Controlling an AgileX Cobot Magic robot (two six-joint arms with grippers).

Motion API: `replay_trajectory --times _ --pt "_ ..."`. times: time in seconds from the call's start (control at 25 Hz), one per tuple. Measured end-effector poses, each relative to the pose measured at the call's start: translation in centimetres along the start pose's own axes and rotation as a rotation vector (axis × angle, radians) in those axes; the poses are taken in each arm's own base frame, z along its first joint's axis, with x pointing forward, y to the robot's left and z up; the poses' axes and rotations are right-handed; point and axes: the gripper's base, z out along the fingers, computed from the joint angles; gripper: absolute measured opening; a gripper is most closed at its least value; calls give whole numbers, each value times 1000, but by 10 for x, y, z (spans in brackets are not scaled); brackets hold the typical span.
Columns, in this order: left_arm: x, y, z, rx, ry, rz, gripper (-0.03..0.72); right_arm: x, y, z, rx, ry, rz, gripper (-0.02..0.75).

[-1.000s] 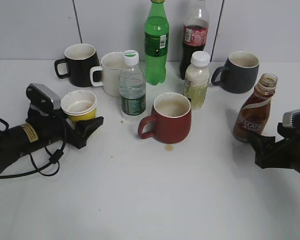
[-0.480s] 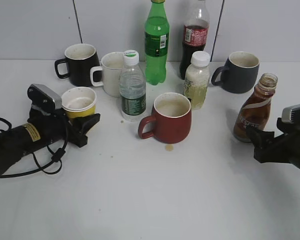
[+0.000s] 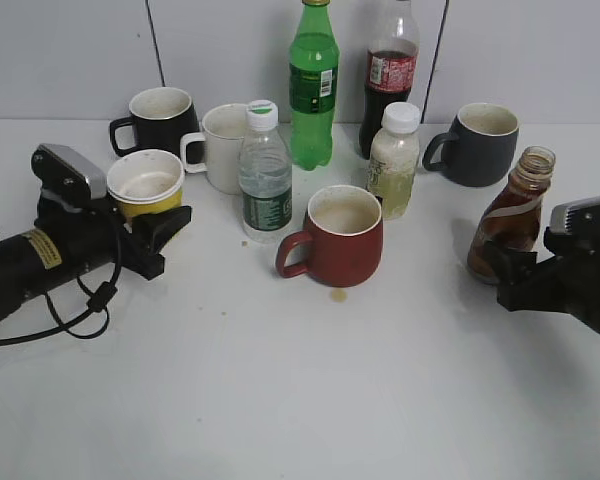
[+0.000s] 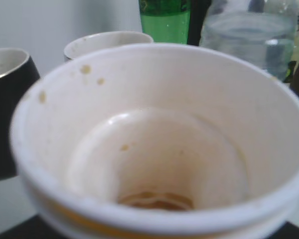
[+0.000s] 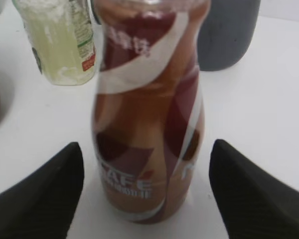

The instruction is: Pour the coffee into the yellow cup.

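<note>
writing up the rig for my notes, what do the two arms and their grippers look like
Both arms are black. The left arm carries a yellow label with dark print, a loose black cable looping beside it, and a silver-grey camera block on top. The left gripper has black, angular fingers. The right gripper shows black wedge-shaped fingers, with a similar silver-grey block above it in the exterior view.

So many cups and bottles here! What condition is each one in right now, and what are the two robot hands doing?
Coffee bottle: upright, uncapped.
Yellow cup: held, nearly empty, stained.
Left hand: shut on the yellow cup.
Right hand: open, fingers either side of the coffee bottle.
Red mug: upright.
Water bottle: capped.
Pale juice bottle: capped.
</note>
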Motion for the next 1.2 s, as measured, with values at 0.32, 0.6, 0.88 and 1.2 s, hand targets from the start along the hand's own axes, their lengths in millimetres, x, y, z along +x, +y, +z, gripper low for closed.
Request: replay_trajectory --times 0.32,0.6,0.88,1.2 --pt "-24 -15 -15 110 -35 28 386 7 -3 30 -2 -3 31 589" --pt "-30 -28 -19 261 -27 14 386 15 -4 51 -11 0 33 589" --pt "-29 -44 -18 369 -5 -2 384 15 -3 54 -24 -6 29 503" --pt "-33 -77 -10 469 -5 6 383 -5 5 49 -126 -45 -22 503"
